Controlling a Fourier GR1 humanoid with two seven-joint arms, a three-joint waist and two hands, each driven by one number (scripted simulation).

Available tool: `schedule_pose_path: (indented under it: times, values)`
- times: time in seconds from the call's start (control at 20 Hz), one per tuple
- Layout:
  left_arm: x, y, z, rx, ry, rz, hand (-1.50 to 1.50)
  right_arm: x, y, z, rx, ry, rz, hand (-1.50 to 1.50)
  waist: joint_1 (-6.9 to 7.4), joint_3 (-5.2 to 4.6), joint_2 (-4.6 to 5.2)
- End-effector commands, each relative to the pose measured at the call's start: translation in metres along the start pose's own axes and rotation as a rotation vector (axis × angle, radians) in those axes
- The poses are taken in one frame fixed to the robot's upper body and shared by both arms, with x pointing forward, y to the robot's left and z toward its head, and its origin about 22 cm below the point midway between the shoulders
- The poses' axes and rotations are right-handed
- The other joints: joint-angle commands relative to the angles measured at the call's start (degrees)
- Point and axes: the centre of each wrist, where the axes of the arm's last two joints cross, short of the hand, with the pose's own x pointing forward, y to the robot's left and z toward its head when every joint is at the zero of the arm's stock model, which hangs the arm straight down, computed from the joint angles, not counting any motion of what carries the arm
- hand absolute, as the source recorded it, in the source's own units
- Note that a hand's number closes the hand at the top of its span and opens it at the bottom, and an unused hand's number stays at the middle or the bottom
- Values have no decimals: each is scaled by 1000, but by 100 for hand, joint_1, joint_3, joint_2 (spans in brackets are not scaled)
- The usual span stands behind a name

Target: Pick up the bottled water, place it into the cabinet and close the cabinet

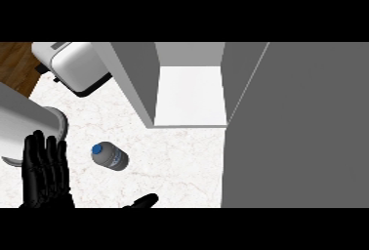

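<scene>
**A:** What containers are there, and what is in them?

**B:** One cabinet [133,78], upper middle of the frame. Its door [296,127] stands open and fills the right side. Inside I see one white shelf [191,93], and only its bare surface shows.

**A:** Where is the bottle?

**B:** There is one bottle [110,156], on the table [180,166], left of centre and below the cabinet's left wall. Its blue cap points to the upper left. I cannot tell whether it stands or lies.

**A:** And the hands?

**B:** One. The left hand [45,171] is at the lower left with its fingers straight, close together and pointing up. It is just beside the bottle but apart from it and holds nothing. Of its thumb only a black tip shows at the lower edge, below the bottle and clear of it. I cannot tell how it is set.

**A:** Anything else?

**B:** One toaster [72,66] at the upper left and one grey appliance [29,124] at the left edge, above the left hand.
</scene>
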Motion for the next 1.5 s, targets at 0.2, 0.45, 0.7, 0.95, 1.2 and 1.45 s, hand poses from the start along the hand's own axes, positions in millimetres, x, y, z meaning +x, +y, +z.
schedule_pose_path:
  times: [0.2,0.45,0.7,0.95,1.2,1.45]
  values:
    - [-37,6,-8,74,34,-38,-150,33,12,22,-10,-32,12,-150,4,-12,9]
    - [-48,21,-2,132,46,-65,-150,20,2,28,-35,-48,17,-150,22,-7,2]
    - [-95,13,-11,147,97,-97,-150,30,12,39,-2,-38,11,-150,-35,-14,0]
    - [-132,26,-15,155,117,-72,-150,23,11,42,-4,-33,39,-150,-14,-17,5]
    - [-156,39,-14,162,141,-68,-150,36,6,59,7,-34,22,-150,-42,-9,-4]
    - [-203,47,-34,231,154,-66,-150,21,-3,63,18,-23,21,-150,-95,-11,7]
